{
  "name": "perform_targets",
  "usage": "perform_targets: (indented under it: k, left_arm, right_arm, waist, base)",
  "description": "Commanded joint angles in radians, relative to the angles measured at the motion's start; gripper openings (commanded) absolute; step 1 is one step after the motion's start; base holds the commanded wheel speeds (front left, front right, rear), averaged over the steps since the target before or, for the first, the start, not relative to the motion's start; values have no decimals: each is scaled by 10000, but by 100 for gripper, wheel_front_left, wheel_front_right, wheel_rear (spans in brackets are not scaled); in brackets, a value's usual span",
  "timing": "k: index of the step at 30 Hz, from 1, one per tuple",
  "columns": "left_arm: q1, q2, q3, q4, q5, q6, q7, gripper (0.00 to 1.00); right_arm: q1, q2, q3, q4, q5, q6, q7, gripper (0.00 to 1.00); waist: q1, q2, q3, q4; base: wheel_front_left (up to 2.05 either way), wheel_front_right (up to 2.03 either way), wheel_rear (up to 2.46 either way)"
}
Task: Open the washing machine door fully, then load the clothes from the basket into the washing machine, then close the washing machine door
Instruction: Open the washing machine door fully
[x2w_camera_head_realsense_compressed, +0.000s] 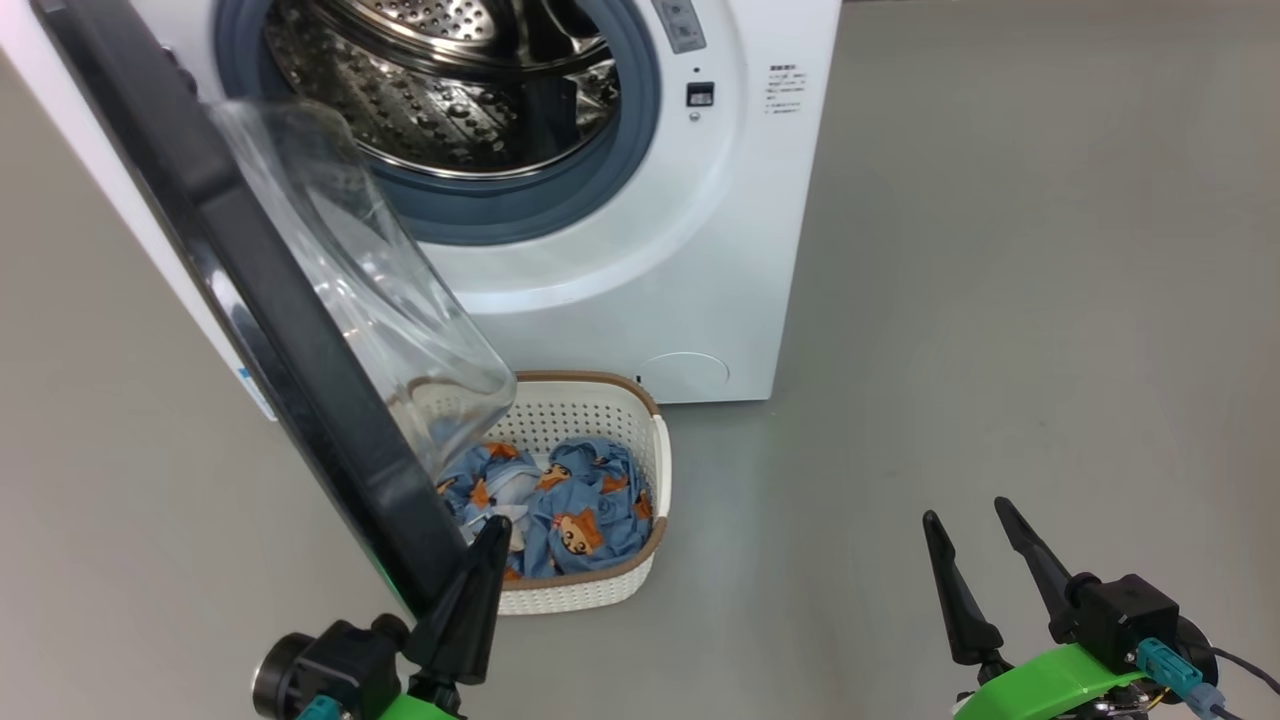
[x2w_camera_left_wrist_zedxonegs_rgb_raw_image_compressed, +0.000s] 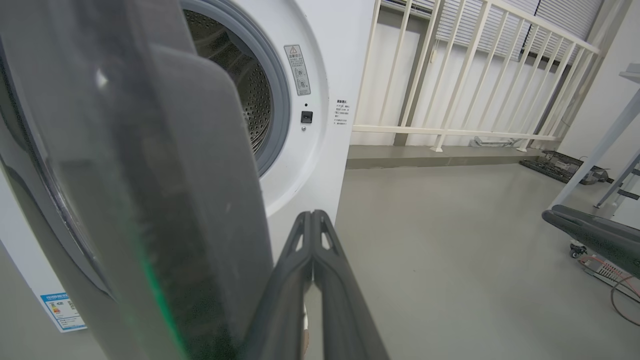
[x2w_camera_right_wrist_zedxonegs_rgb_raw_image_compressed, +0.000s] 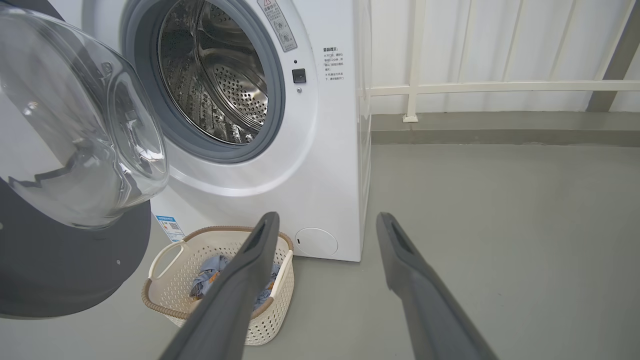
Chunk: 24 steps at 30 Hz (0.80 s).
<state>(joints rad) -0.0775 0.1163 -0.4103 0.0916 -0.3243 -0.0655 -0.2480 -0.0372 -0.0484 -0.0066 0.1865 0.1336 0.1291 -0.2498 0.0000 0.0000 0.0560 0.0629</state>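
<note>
The left hand (x2w_camera_head_realsense_compressed: 492, 530), fingers pressed together and empty, lies just beside the free edge of the washing machine door (x2w_camera_head_realsense_compressed: 290, 330) on its inner side. I judge that it is placed to push the door wider, since the door stands out from the washing machine (x2w_camera_head_realsense_compressed: 640, 250) with its glass bowl (x2w_camera_head_realsense_compressed: 380, 290) overhanging the basket (x2w_camera_head_realsense_compressed: 590, 415). The right hand (x2w_camera_head_realsense_compressed: 965, 515) hovers to the side with fingers apart, holding nothing, probably ready for the clothes (x2w_camera_head_realsense_compressed: 580, 500), which lie bunched in the basket on the floor (x2w_camera_head_realsense_compressed: 1000, 300) before the machine, while the steel drum (x2w_camera_head_realsense_compressed: 440, 100) looks empty.
</note>
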Motion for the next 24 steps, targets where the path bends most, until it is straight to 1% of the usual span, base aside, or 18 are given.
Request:
perform_targets:
  k: [1, 7, 11, 12, 17, 18, 24]
  left_arm:
    - [-407, 41, 423, -141, -103, 98, -105, 0]
    - [-335, 29, 691, -120, -129, 169, -127, 0]
    - [-204, 58, 941, -138, -134, 294, -133, 0]
    - [-204, 58, 941, -138, -134, 294, -133, 0]
    - [-33, 115, 1472, -109, -210, 526, -135, 0]
    - [-33, 115, 1472, -109, -210, 526, -135, 0]
    - [190, 185, 2381, -204, -339, 833, -136, 0]
  right_arm:
    - [-227, -18, 252, -196, 62, 16, -120, 100]
    - [-178, -18, 325, -100, 142, 16, -120, 100]
    - [-176, -18, 354, -35, 194, 16, -120, 100]
    - [-176, -18, 354, -35, 194, 16, -120, 100]
    - [-156, -18, 350, 4, 267, 16, -120, 100]
    - [-156, -18, 350, 4, 267, 16, -120, 100]
    - [-182, -18, 392, 60, 306, 16, -120, 100]
  waist:
    - [0, 0, -45, 152]
    - [0, 0, -116, 607]
    - [0, 0, -148, 1036]
    - [0, 0, -148, 1036]
    - [0, 0, -138, 1555]
    - [0, 0, -138, 1555]
    - [0, 0, -88, 1955]
  base:
    - [0, 0, 0]
    - [0, 0, 0]
    - [0, 0, 0]
    - [0, 0, 0]
    - [0, 0, 0]
    - [0, 0, 0]
    - [0, 0, 0]
